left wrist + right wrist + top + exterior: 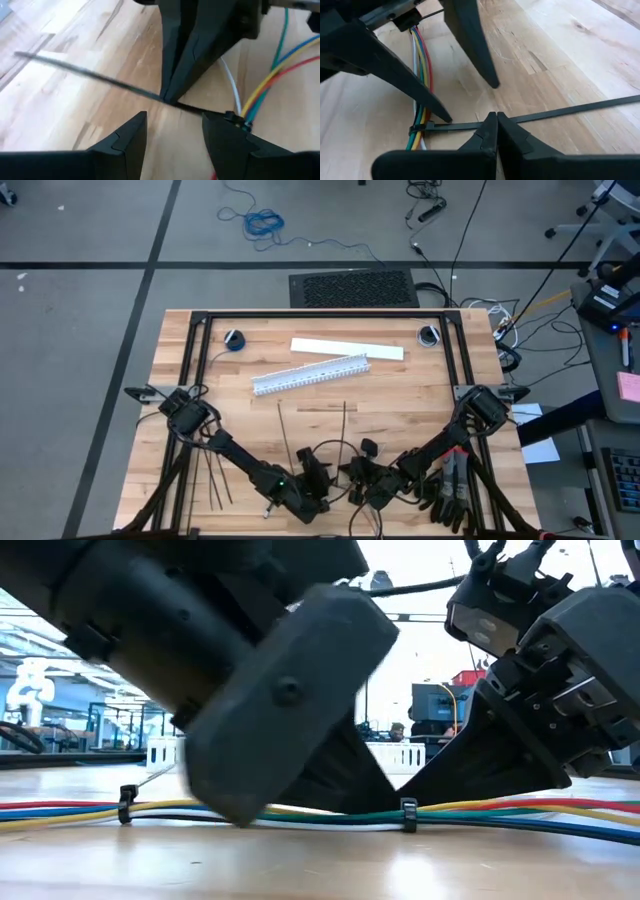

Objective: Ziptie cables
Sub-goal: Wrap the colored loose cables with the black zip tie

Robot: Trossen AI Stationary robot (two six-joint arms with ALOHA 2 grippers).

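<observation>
The cables (480,808), a flat bundle of thin red, yellow, green, blue and white wires, lie along the near edge of the pale wooden table (400,395), between the two grippers. Two thin black plastic zipties are already looped around the bundle: one (408,814) near the right gripper and another (125,804) farther along. The right gripper (496,131) has its dark fingers clenched on the long black tail (560,111) of the nearer tie, just beside the bundle, and the tail runs straight out across the wood. The left gripper (172,130) hangs just above the table with its two fingers apart; the black tail runs past in front of them without being pinched, and its own fingertips stand on the same side of the strap close to the tie's head. In the low view the two dark arms fill most of the picture and hide only a little of the bundle. Several spare black zipties (215,475) lie loose on the table by the left arm, and the tails of the two looped ties lie nearer the middle. Farther back rest a long white slotted plastic duct (310,375) and a flat white strip (347,348). A black metal frame (320,313) edges the table; beyond it lie grey floor, a bright blue coiled cord (264,222) and a dark mat (353,288).
</observation>
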